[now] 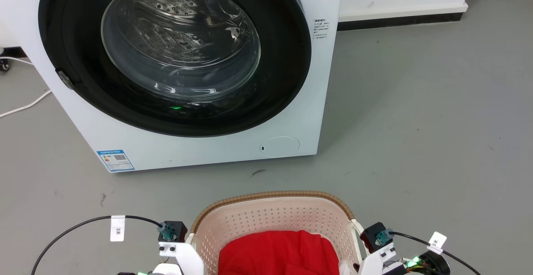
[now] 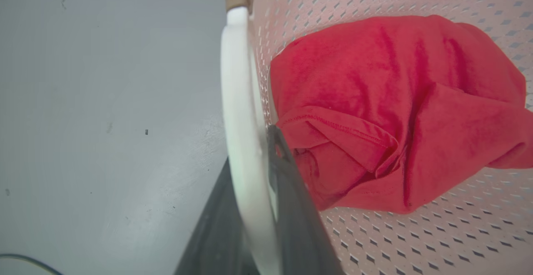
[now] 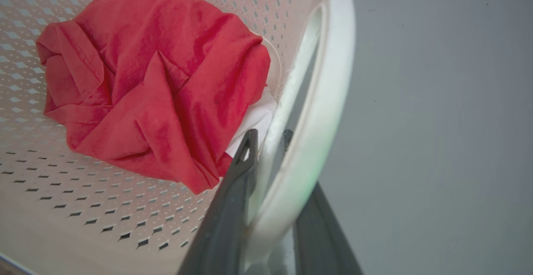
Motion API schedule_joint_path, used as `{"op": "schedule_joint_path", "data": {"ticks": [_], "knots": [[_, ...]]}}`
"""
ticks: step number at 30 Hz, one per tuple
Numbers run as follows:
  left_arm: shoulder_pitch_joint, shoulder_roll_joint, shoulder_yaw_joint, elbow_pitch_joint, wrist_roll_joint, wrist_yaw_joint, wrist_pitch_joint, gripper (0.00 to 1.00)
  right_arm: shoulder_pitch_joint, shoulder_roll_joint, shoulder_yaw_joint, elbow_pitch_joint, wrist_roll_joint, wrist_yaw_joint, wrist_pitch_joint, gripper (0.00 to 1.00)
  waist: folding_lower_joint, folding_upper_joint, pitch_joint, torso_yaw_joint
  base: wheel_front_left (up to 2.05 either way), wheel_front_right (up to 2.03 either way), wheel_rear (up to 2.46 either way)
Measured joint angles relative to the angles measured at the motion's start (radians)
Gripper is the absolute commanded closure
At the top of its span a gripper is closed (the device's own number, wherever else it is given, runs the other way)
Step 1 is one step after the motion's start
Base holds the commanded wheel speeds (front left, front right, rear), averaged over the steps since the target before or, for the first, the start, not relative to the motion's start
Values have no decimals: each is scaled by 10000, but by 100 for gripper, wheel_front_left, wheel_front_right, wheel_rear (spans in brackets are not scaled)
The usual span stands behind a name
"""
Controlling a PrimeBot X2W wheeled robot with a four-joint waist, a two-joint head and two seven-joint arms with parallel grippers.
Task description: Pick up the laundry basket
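Observation:
The laundry basket (image 1: 272,194), cream with perforated walls and a brown woven-look rim, sits at the bottom centre of the head view with a red cloth (image 1: 278,252) inside. My left gripper (image 2: 250,150) has its two dark fingers closed on either side of the basket's white loop handle (image 2: 235,79). My right gripper (image 3: 268,135) clamps the opposite white handle (image 3: 333,67) the same way. Both wrists flank the basket, the left wrist (image 1: 173,241) and the right wrist (image 1: 381,241). The red cloth (image 2: 395,108) (image 3: 158,79) lies crumpled against the basket wall.
A big white washing machine (image 1: 200,154) with a round dark door, shut, stands on the grey floor just beyond the basket. A white cable (image 1: 25,106) trails on the floor at the far left. A wall skirting (image 1: 399,17) runs along the back right.

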Motion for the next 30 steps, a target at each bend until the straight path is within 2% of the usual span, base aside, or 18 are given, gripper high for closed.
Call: {"op": "schedule_joint_path", "data": {"ticks": [30], "knots": [[3, 52, -867, 163, -1076, -12, -107, 100, -26, -56, 652, 44, 614, 4, -92, 100, 1, 0, -65, 100, 0, 0, 0]]}}
